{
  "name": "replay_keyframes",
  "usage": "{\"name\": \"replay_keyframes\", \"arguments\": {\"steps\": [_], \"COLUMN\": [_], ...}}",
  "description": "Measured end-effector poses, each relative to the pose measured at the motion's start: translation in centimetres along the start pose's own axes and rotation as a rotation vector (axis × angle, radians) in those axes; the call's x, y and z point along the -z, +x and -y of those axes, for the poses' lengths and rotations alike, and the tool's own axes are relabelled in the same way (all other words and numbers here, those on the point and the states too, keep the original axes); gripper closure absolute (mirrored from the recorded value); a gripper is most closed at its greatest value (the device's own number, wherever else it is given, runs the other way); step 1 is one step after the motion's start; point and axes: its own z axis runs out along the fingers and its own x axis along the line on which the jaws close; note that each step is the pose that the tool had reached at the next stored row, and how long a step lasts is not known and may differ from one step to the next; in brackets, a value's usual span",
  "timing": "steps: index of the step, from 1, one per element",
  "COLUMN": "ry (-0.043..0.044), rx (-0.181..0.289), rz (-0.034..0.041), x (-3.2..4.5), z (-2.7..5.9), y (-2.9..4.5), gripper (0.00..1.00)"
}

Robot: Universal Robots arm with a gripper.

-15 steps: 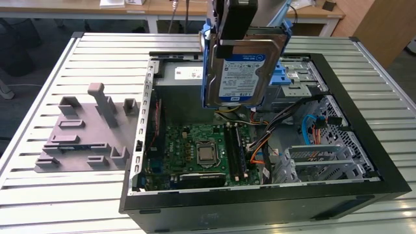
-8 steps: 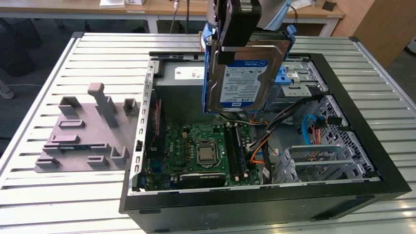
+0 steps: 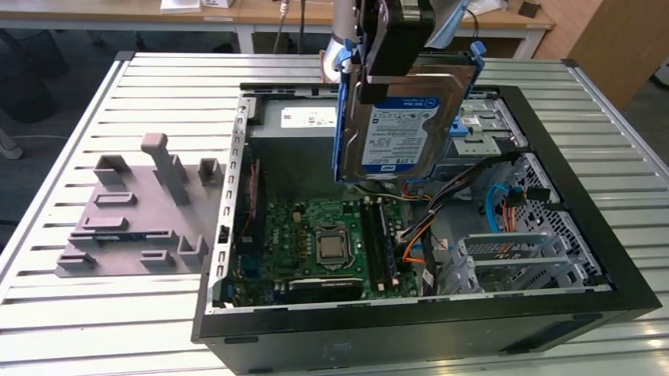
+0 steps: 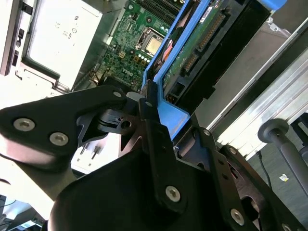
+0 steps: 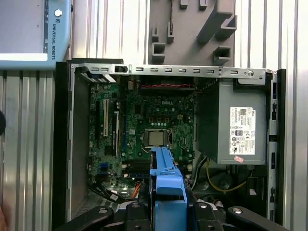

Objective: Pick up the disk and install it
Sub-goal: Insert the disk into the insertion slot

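The disk [image 3: 403, 125], a silver drive with a blue-and-white label in a blue plastic carrier bracket, hangs upright above the open computer case [image 3: 585, 196]. It is clear of the parts below. My gripper [image 3: 392, 55] is shut on its top edge. In the second wrist view the gripper [image 4: 161, 115] clamps the blue bracket, and the disk [image 4: 202, 38] shows its circuit-board side. In the first wrist view the disk [image 5: 166, 178] is seen edge-on, its bracket standing between the black fingers [image 5: 139, 211], with the motherboard directly beneath.
Inside the case lie the green motherboard [image 3: 324, 243], the grey power supply box [image 5: 236, 125] and a metal drive cage [image 3: 486, 129] with cables beside it. A grey fixture plate [image 3: 136, 219] with upright blocks sits on the slatted metal table [image 3: 63, 157], on the exterior view's left.
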Motion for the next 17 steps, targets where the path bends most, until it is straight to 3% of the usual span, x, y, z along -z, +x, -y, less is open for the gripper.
{"name": "replay_keyframes", "arguments": {"steps": [5,13,17], "ry": [-0.0001,0.0001,0.0001], "rx": [0.000,-0.001,-0.001], "rz": [-0.0002,0.0001,-0.0001], "x": [0.00,-0.14,-0.25], "z": [0.02,0.08,1.25], "y": [0.21,2.16,2.32], "gripper": [0.64,0.64,0.64]}}
